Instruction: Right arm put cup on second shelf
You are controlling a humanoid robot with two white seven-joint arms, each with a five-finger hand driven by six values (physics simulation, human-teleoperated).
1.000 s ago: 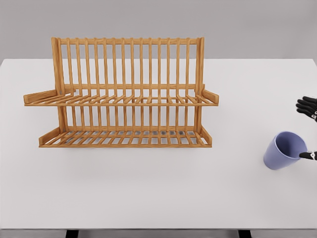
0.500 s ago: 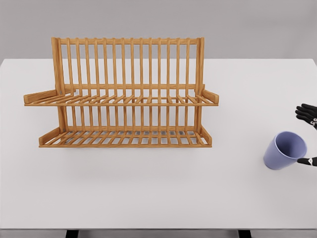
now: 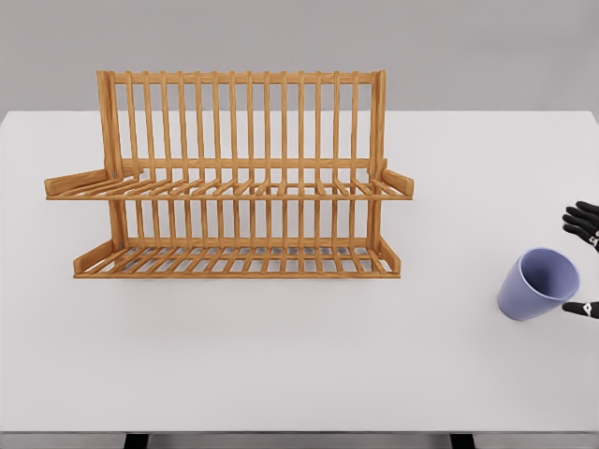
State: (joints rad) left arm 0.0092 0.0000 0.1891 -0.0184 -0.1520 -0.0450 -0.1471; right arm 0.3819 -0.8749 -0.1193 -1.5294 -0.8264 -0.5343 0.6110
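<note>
Right now the purple cup (image 3: 536,284) stands upright on the white table (image 3: 281,365) at the near right, mouth opening up, beside the right hand (image 3: 585,262) at the frame edge. Only dark fingertips (image 3: 580,219) show, apart on either side of the rim, not clamped. Wooden rack (image 3: 234,178) stands well apart to the left. Left arm out of view.

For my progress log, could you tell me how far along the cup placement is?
Nothing is placed yet: both levels of the wooden rack hold nothing. The purple cup stands upright on the table at far right. The right hand brackets it at the picture's edge, no firm grasp visible. Gripping, lifting, carrying and shelving remain.
</note>
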